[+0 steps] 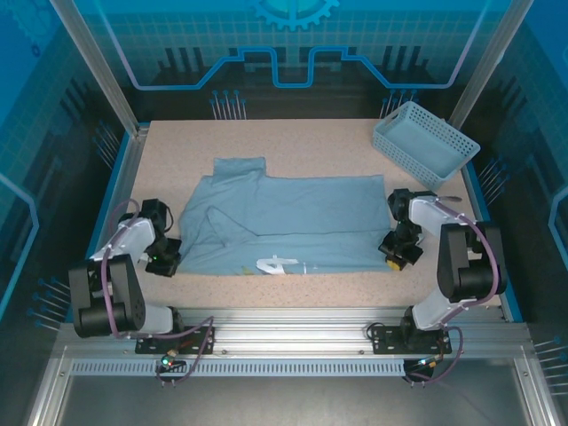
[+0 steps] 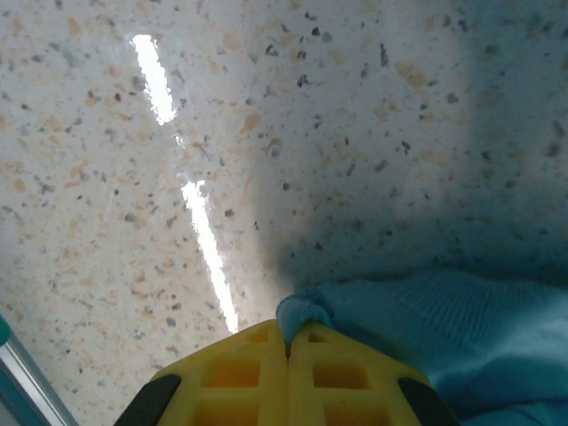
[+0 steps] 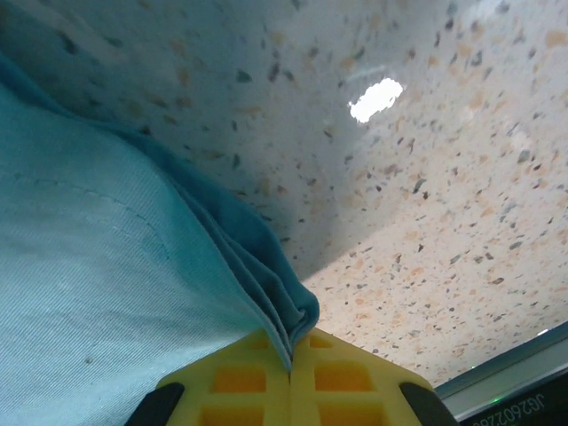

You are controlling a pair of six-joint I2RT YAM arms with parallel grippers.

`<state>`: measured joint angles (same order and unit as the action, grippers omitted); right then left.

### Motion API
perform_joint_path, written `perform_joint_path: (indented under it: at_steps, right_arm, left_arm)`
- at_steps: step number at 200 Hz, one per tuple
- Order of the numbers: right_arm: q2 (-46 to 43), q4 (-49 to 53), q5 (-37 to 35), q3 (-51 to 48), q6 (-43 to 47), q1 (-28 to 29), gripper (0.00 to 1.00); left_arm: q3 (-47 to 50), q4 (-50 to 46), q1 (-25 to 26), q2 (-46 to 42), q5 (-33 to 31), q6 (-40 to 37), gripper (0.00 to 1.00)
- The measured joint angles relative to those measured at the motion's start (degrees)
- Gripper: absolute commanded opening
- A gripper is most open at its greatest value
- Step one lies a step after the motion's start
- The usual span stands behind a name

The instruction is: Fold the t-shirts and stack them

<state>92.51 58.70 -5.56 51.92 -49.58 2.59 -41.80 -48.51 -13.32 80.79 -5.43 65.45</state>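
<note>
– Blue-grey tee (image 1: 284,217) on the speckled table (image 1: 293,142). Do you see it?
– Yes. It lies in the middle, between the two arms. It is spread out wide, with bumps and folds on its left part.
– What is that bit sticking out at the far side?
– A sleeve, I think. And some white letters (image 1: 277,264) peek out at the near edge.
– What does the left arm (image 1: 115,275) do?
– It is down low at the tee's near left corner. The left jaws are pressed together and pinch a small bump of the tee (image 2: 461,328). The yellow tips (image 2: 253,355) touch each other, with the cloth right at the top of them. The table (image 2: 133,222) is shiny behind.
– And the right arm (image 1: 457,257)?
– It is at the tee's right edge. The right jaws are pressed together too. They pinch a folded edge of the tee (image 3: 106,266). A few layers of cloth go in between the yellow tips (image 3: 337,373).
– Does the cloth hang from them?
– On the right it slopes from the jaws to the table (image 3: 444,222).
– What is the blue thing with holes?
– A basket (image 1: 424,142). It sits at the far right corner, apart from the tee.
</note>
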Motion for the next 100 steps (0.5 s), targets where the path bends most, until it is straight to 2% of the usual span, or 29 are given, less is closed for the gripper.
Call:
perform_joint_path:
  at_steps: [6,21,34,50,75,100]
  right_arm:
    - [0.04,-0.13,0.11,-0.09,-0.13,0.02,0.16]
    - [-0.04,-0.24,0.11,-0.07,-0.17,0.04,0.33]
    - [-0.87,-0.15,-0.07,0.04,0.04,0.04,0.40]
    - [-3.69,0.26,-0.02,1.57,0.72,0.52,0.44]
    - [-10.29,-0.92,0.66,5.62,3.23,3.54,0.48]
    - [-15.32,-7.21,7.13,7.23,7.41,8.00,0.46]
  left_arm:
    - [-0.24,0.55,-0.02,1.55,-0.02,-0.76,0.05]
    - [-1.79,0.48,-0.02,5.09,-0.33,-2.36,0.25]
    - [-3.21,0.81,-0.04,6.05,-1.07,-3.39,0.40]
    - [-4.87,0.76,-0.07,5.79,-1.86,-4.81,0.56]
    - [-9.90,-1.38,2.12,3.32,-4.44,-6.56,0.59]
    - [-15.30,-2.19,8.20,-0.07,-4.24,-6.93,0.57]
